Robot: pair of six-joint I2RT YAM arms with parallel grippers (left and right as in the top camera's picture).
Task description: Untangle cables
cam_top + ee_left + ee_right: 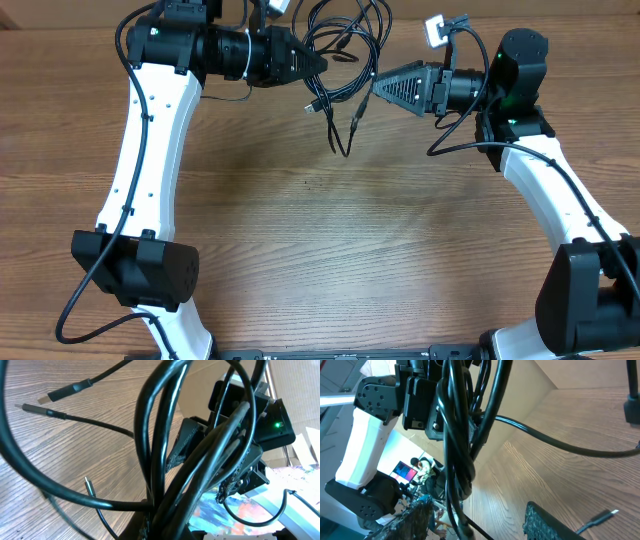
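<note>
Clearly clenched, the left gripper [318, 63] has its jaws pinched on the cables [345, 45], which in the left wrist view converge into the bottom of the frame at its fingers. Its wrist lies level and points to the robot's right. The forearm bends back at an elbow near the table's far edge, and the white link slants down to the base at the near left.

Facing it tip to tip, the right gripper [377, 87] is released. Its textured fingers [415, 520] stand well apart in the right wrist view, with cable strands running between them. That arm climbs from the near right base and turns its wrist leftward.

The looped bundle hangs between the two tools, and loose strands dangle above the wooden table [330, 250], one ending in a silver-tipped plug [314, 105].
</note>
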